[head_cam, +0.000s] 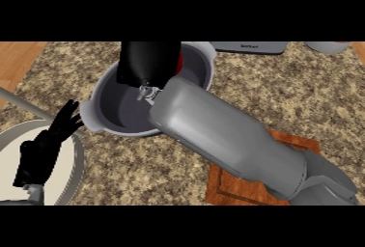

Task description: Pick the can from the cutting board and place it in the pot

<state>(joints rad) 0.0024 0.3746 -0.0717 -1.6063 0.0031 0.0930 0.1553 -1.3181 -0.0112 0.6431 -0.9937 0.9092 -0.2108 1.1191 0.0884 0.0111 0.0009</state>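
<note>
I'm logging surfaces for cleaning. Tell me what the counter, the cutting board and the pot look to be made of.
Counter: looks like polished granite or similar stone, going by its brown and grey speckle.
Cutting board: looks like varnished wood, reddish brown with darker lines.
Pot: probably metal or enamel, judging by its smooth, even grey wall and pale rim; the look leaves it open.

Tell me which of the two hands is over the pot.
The right hand, on the big grey forearm reaching across the counter, is over the pot. The left hand rests open at the left, fingers up, above a plate.
</note>
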